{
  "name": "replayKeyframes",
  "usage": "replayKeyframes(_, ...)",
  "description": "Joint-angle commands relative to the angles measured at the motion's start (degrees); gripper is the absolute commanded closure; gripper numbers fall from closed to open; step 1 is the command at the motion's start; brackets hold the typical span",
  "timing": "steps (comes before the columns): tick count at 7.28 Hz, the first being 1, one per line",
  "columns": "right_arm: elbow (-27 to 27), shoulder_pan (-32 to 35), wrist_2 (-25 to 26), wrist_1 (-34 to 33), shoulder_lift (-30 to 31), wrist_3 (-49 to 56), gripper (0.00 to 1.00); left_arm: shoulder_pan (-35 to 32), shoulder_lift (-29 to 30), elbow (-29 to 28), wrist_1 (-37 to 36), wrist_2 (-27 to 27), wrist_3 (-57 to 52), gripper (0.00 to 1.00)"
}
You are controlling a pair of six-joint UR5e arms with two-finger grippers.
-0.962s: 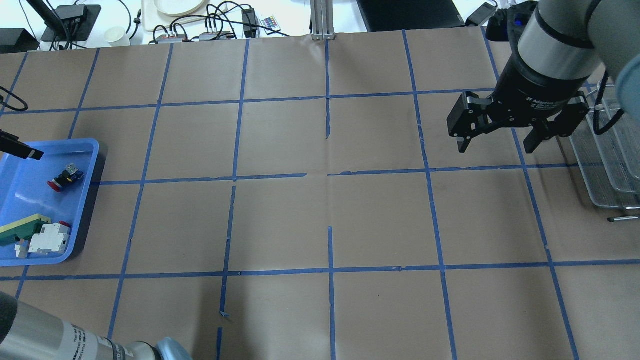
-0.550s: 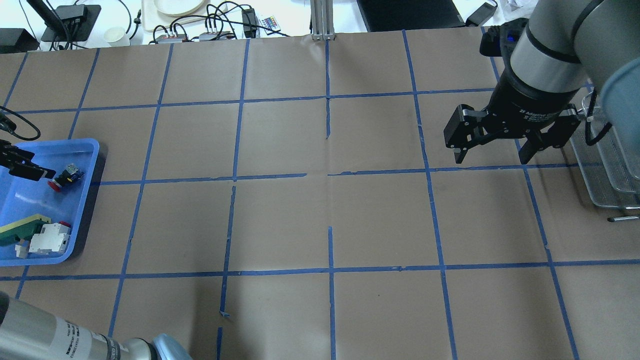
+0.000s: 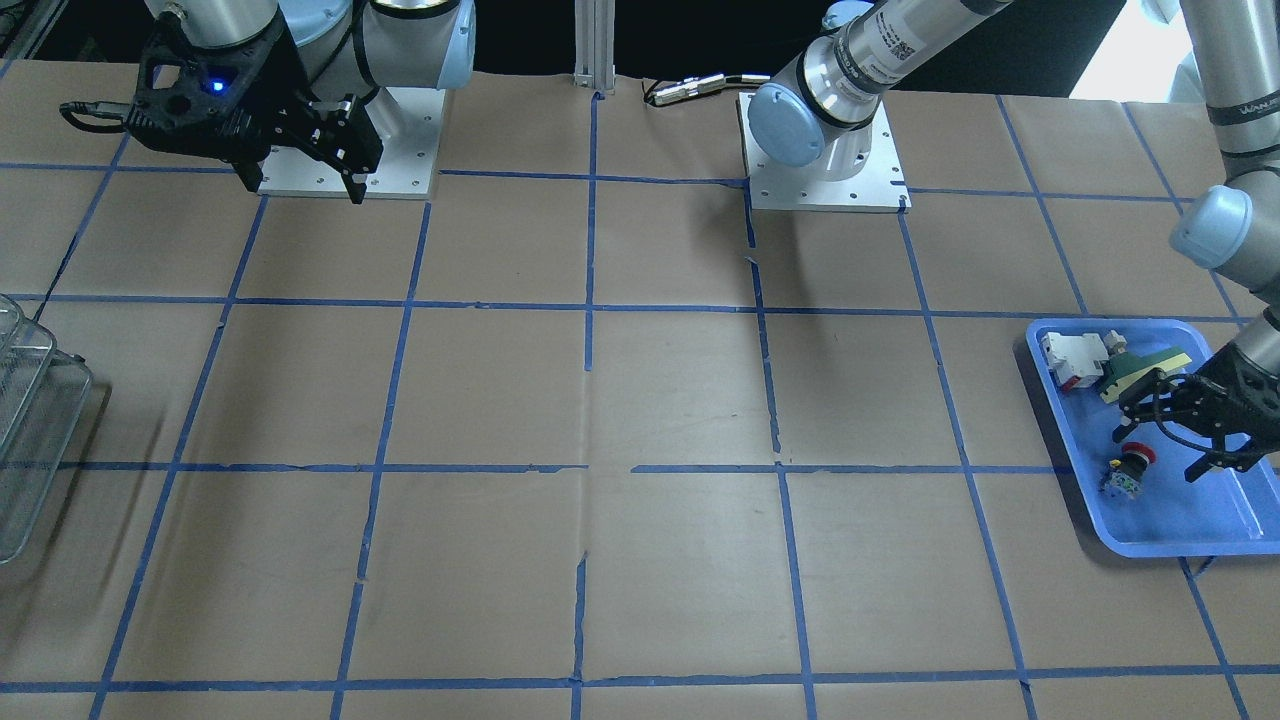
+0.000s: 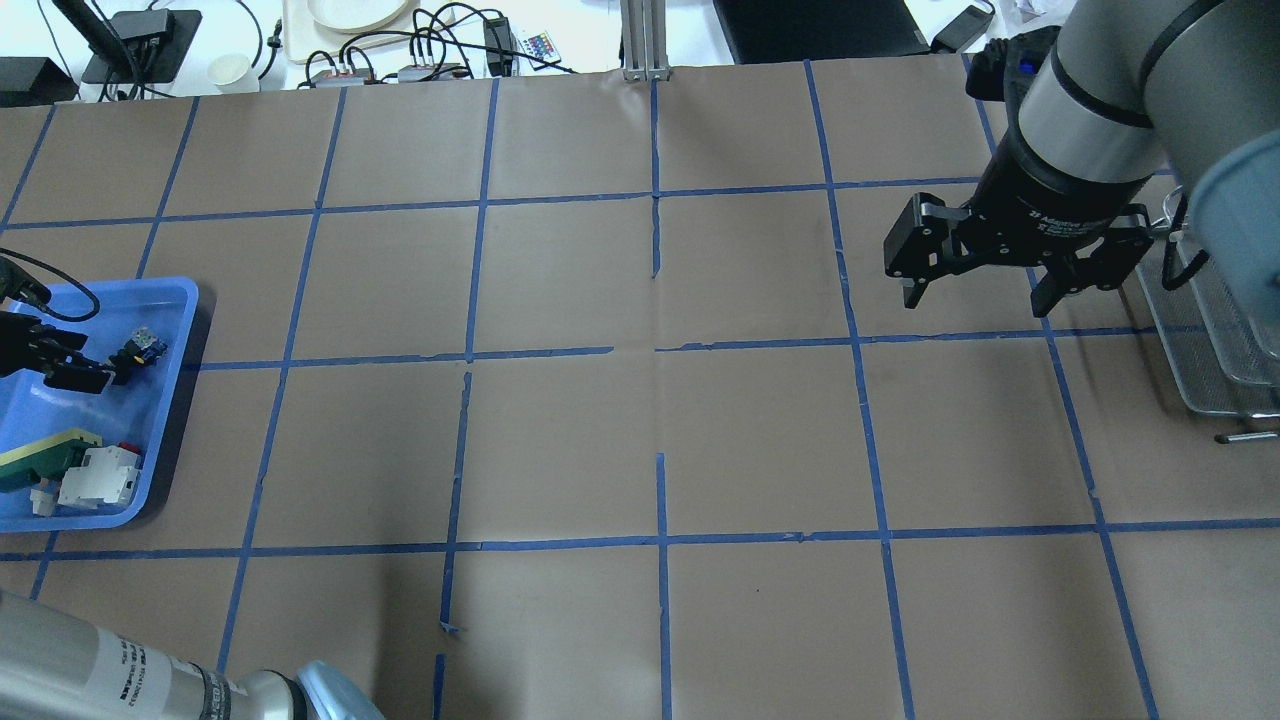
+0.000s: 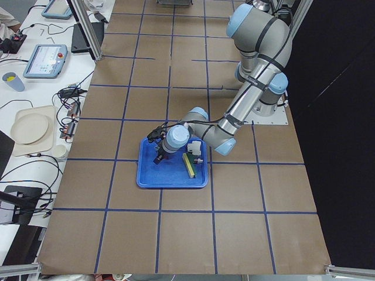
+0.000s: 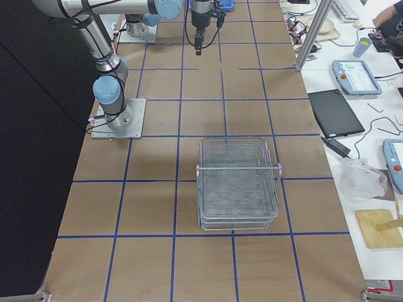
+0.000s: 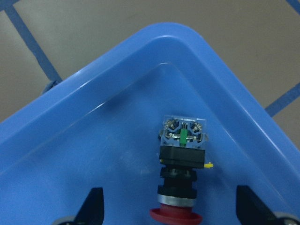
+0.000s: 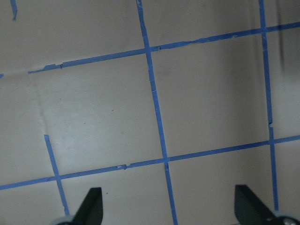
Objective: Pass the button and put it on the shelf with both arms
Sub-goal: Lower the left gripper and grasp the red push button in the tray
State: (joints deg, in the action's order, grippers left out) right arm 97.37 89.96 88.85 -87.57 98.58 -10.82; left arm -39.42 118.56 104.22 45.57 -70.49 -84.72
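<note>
The button (image 7: 182, 171) lies on its side in the far corner of the blue tray (image 7: 140, 61), red cap toward my left gripper. It also shows in the front-facing view (image 3: 1128, 468) and partly in the overhead view (image 4: 141, 348). My left gripper (image 7: 171, 211) is open, and its fingers (image 7: 93, 206) straddle the red cap just above the tray without touching it. It also shows in the front-facing view (image 3: 1162, 448). My right gripper (image 4: 975, 290) is open and empty above the table, next to the wire-mesh shelf (image 6: 239, 182).
A green-and-yellow wedge (image 4: 45, 455) and a white-and-red block (image 4: 100, 475) lie at the near end of the tray (image 4: 150, 440). The shelf stands at the table's right edge (image 4: 1215, 340). Cables and boxes sit beyond the far edge.
My left gripper has moved in over the tray and come down around the button, covering its red cap in the overhead view. My right gripper has shifted slightly left, still open.
</note>
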Motion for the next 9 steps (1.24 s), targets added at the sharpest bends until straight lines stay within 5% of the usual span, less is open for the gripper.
replayKeyframes(1, 0.10, -0.04, -8.48, 0.30, -0.15, -9.35, 0.00, 0.13, 0.36, 0.54, -0.48, 0.09, -0.01, 0.02)
replayKeyframes(2, 0.19, -0.05, -13.05, 0.39, -0.23, -15.92, 0.00, 0.13, 0.36, 0.54, -0.14, 0.00, -0.01, 0.06)
replayKeyframes(3, 0.19, -0.05, -15.96, 0.30, -0.32, -20.95, 0.00, 0.13, 0.36, 0.54, -0.13, 0.00, -0.01, 0.21)
replayKeyframes(4, 0.27, -0.05, -19.21, 0.30, -0.41, -21.61, 0.00, 0.13, 0.18, 0.46, -0.31, -0.09, 0.17, 0.58)
replayKeyframes(5, 0.54, -0.22, -23.42, 0.47, -1.02, -24.48, 0.00, 0.13, 0.36, 0.54, -0.13, -0.09, 0.08, 0.74)
replayKeyframes(9, 0.63, -0.92, -43.65, 0.65, -3.93, -42.70, 0.00, -0.30, -4.28, 0.19, 2.75, 1.30, 1.04, 0.79)
